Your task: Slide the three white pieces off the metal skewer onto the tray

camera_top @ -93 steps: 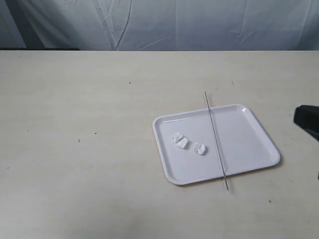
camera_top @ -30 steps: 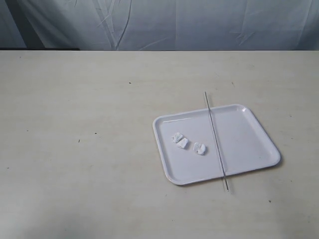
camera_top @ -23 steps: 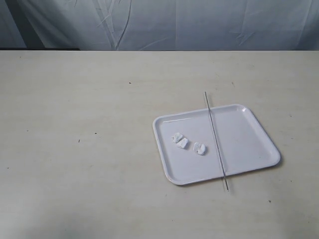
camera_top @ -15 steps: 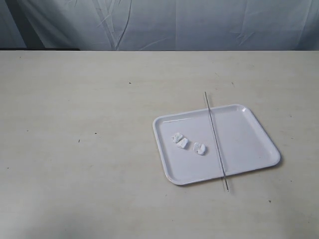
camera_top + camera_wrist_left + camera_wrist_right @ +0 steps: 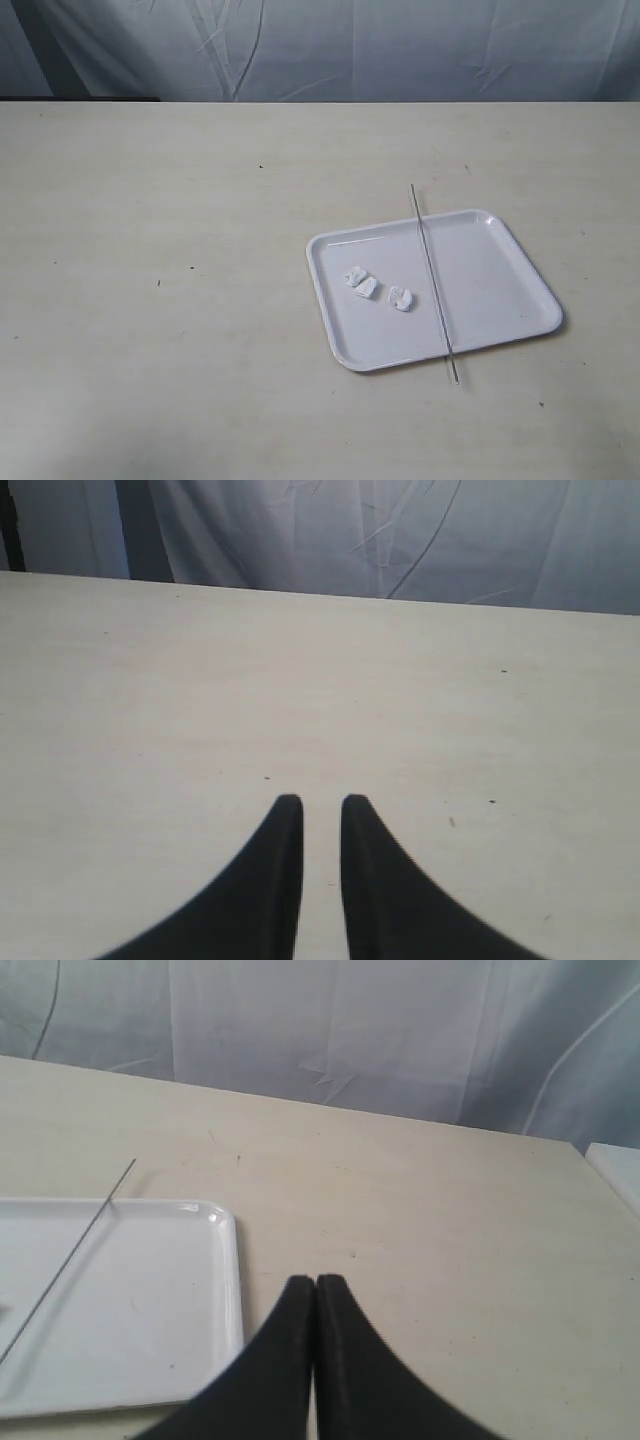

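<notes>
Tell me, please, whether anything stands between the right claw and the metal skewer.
Nothing visible does. Only bare table and the tray's low rim separate the shut right claw from the metal skewer lying across the tray; the white pieces sit beyond it.

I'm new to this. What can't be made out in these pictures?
Exterior view: the white pieces on the tray are too small to count; one lump may be two.
Right wrist view: beyond the right gripper, the picture's edge cuts off the skewer and the tray; the pieces fall outside it.
Left wrist view: only table past the left gripper; the tray is out of frame.
</notes>
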